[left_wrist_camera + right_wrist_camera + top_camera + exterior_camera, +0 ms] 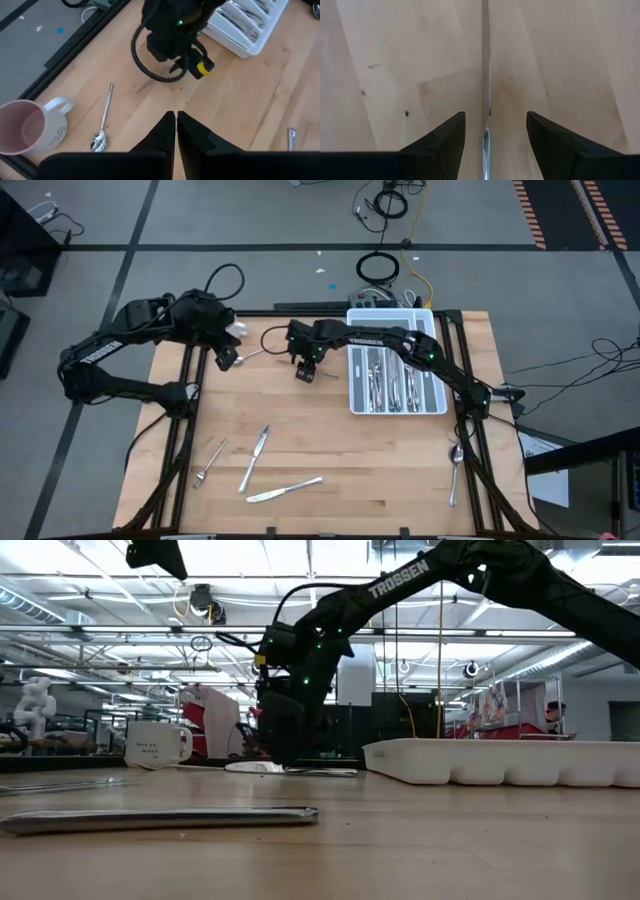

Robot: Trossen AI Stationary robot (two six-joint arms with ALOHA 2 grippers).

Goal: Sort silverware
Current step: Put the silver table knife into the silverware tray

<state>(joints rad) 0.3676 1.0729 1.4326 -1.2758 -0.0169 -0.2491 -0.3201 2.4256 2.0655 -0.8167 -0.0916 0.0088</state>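
Nearest on the worktop (pixel 350 470), we are seeing two knives (pixel 268 470) lying. Farther back, our right pincer (pixel 490 131) is straddling a slim utensil (pixel 486 75), fingers apart; our left pincer (pixel 176 131) is hovering closed near a spoon (pixel 102 122).

Bench (pixel 330 450): pale matt wood grain. Silverware (pixel 283 491): shiny polished metal. Tray (pixel 437 409): white smooth plastic. Mug (pixel 27 125): glossy, pink inside.

We lose the knife (pixel 486 100) at both frame edges; tray (pixel 437 405) pieces too small to sort.
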